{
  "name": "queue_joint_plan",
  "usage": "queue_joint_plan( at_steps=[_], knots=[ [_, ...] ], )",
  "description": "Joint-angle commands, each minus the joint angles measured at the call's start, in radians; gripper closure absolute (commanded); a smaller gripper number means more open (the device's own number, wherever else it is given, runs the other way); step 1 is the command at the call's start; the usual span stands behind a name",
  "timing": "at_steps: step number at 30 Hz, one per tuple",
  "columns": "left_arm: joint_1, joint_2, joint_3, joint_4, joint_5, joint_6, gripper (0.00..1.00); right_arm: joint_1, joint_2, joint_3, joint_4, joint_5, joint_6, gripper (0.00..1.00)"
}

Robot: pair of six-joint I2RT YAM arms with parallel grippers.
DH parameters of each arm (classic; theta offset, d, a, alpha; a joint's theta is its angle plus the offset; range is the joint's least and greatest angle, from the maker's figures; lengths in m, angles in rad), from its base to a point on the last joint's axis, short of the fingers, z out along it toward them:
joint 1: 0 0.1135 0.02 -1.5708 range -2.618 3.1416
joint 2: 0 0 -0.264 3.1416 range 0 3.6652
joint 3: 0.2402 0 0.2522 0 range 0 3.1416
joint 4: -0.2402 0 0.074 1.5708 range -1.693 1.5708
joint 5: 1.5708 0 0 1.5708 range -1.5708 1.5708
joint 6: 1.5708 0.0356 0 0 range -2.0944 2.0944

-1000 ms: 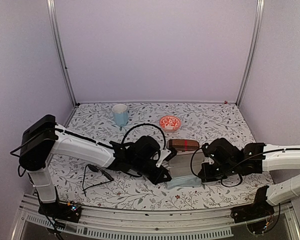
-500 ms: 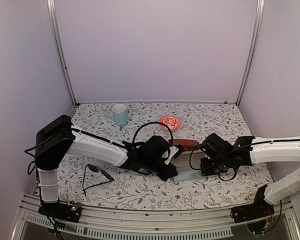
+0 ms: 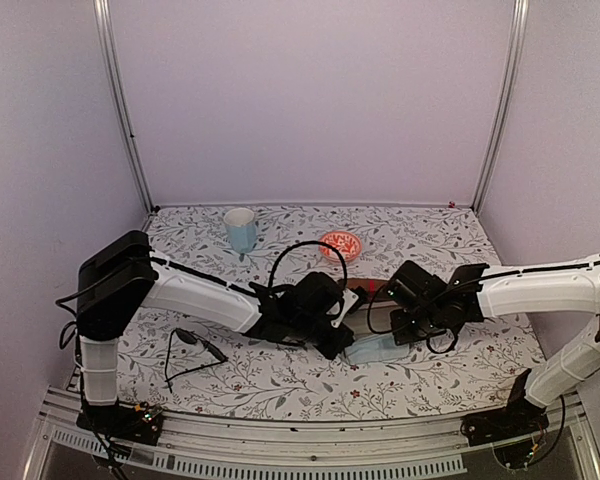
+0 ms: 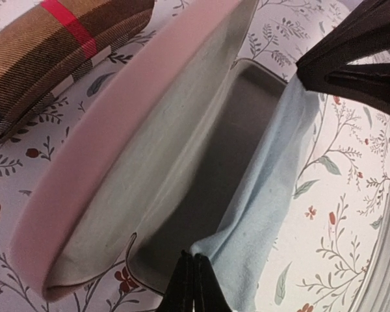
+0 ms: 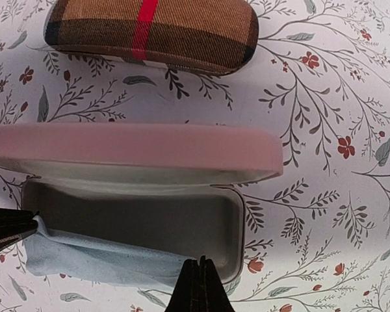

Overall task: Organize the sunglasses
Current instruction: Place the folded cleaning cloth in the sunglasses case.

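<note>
While both arms hung over the open pink case, I logged the left gripper and the right gripper each pinching the light blue cloth. The black sunglasses lay on the table, well to the left.

A pink case lies open on the flowered tablecloth, lid raised over its grey inside. A light blue cloth drapes across its 6 o'clock rim. A brown plaid case with a red band lies shut at 12 o'clock, apart. Farther back stand a pale cup at 11 o'clock and what looks like a small red patterned dish.
</note>
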Motion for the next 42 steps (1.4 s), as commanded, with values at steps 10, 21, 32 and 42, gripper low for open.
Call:
queue_joint_plan(
  at_steps=[10,21,32,42],
  knots=[
    [-0.006,0.011,0.028,0.005,-0.07,0.038,1.0,-0.022,0.051,0.035,0.029,0.053,-0.039,1.0],
    [-0.004,0.039,0.044,0.011,-0.079,0.049,1.0,-0.025,0.081,0.037,0.059,0.046,-0.058,1.0],
    [-0.003,0.048,0.047,0.007,-0.091,0.051,1.0,-0.028,0.102,0.043,0.077,0.054,-0.069,1.0],
    [-0.003,0.049,0.047,0.009,-0.096,0.049,1.0,-0.029,0.113,0.051,0.083,0.061,-0.077,1.0]
  ],
)
